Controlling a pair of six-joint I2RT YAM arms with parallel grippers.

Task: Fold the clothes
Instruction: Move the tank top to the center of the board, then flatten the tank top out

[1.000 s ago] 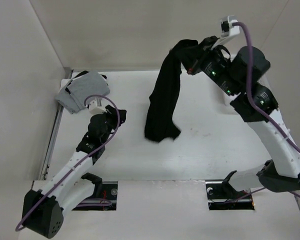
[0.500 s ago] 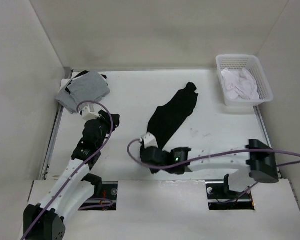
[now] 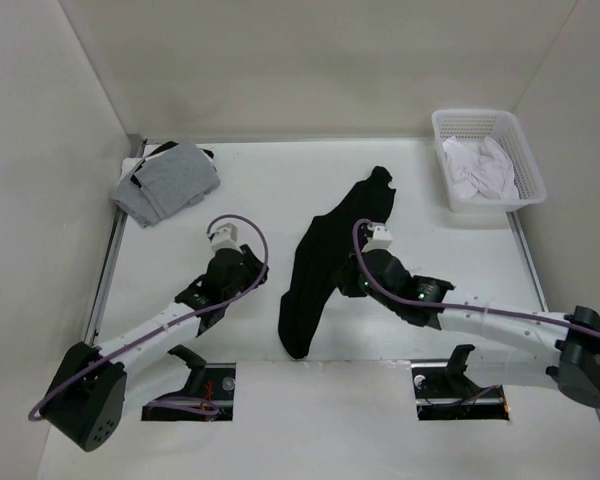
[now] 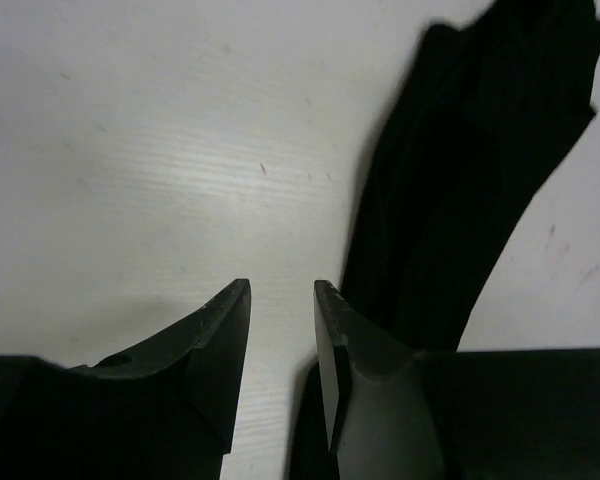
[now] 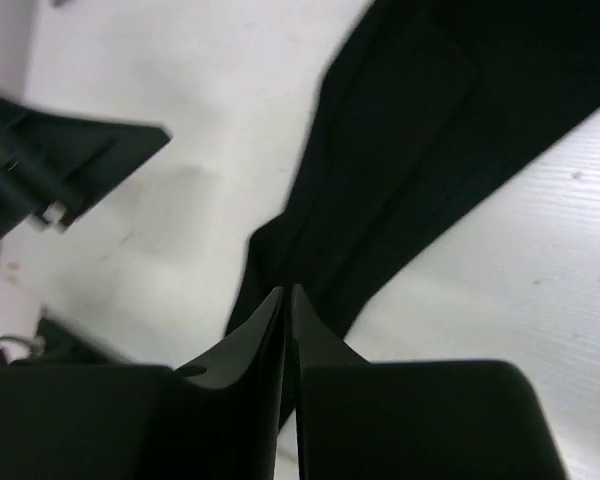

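The clothes, a black top (image 3: 325, 255), lie as a long narrow strip from the back middle of the table down toward the near edge. My left gripper (image 3: 258, 272) stands just left of the strip. It is open in the left wrist view (image 4: 280, 290), with bare table between the fingers and the right finger (image 4: 330, 330) over the edge of the black fabric (image 4: 460, 180). My right gripper (image 3: 352, 283) is at the strip's right side. In the right wrist view its tips (image 5: 287, 292) are nearly together over the black cloth (image 5: 410, 150), and I see no fabric clamped between them.
A white basket (image 3: 448, 125) holding white garments (image 3: 480, 165) stands at the back right. Folded grey garments (image 3: 170, 180) lie at the back left. White walls close in the table on three sides. Two dark slots (image 3: 205, 385) sit at the near edge.
A second ago the right gripper held the top high at the back. It now lies on the table, stretched toward the near edge. The left gripper moved right toward it and its jaws narrowed.
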